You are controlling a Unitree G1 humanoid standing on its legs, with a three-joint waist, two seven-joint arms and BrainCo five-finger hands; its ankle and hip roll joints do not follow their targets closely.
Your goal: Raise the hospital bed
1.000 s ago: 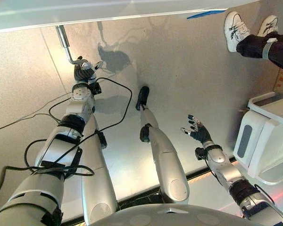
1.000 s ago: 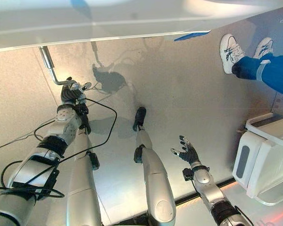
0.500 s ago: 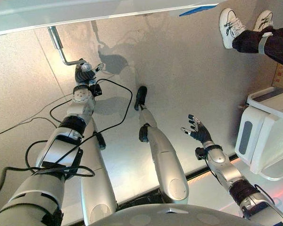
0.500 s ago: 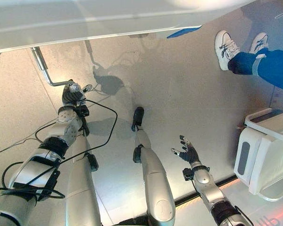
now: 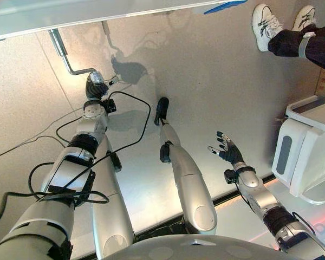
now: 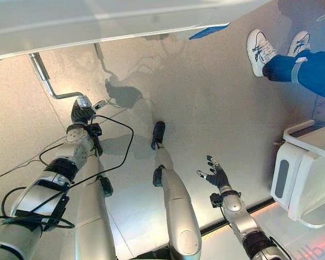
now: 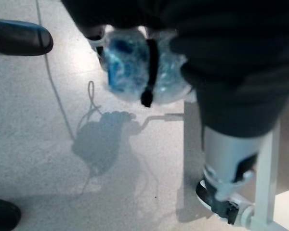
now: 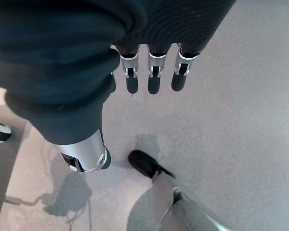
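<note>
Left eye view: you see the left hand open at the end of the bent metal crank handle, which runs up to the underside of the hospital bed. Note the right hand held apart over the floor, fingers spread, gripping nothing. A person's shoes stand nearby.

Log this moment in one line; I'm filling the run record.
left hand: open at crank handle | right hand: open, idle over floor | bed: above | person: standing nearby
</note>
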